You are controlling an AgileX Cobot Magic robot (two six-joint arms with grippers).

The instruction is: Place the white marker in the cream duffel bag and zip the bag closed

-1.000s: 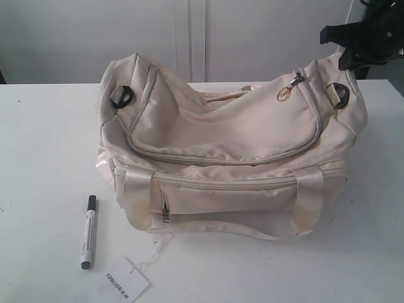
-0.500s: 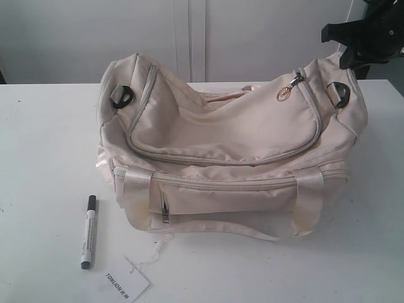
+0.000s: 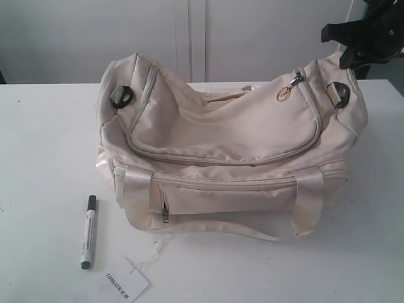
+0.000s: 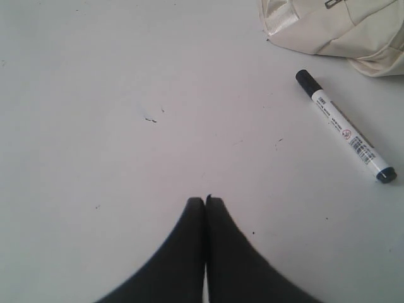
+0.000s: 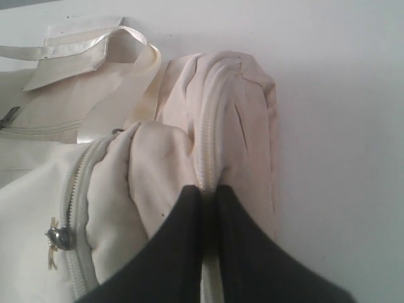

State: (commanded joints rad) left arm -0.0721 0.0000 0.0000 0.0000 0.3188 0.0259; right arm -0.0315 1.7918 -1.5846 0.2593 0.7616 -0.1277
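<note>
White marker lies flat on the table in front of the left corner of the cream duffel bag, black cap toward the bag, just beside the paper tag and touched by neither arm. My left gripper hangs over bare tabletop near it, fingers pressed together on nothing. My right gripper sits at the bag's right end, fingers pinched tight on a fold of fabric along the zip seam.

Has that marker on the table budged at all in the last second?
No. The marker lies just where it did, its dark end as close to the paper tag as before.
</note>
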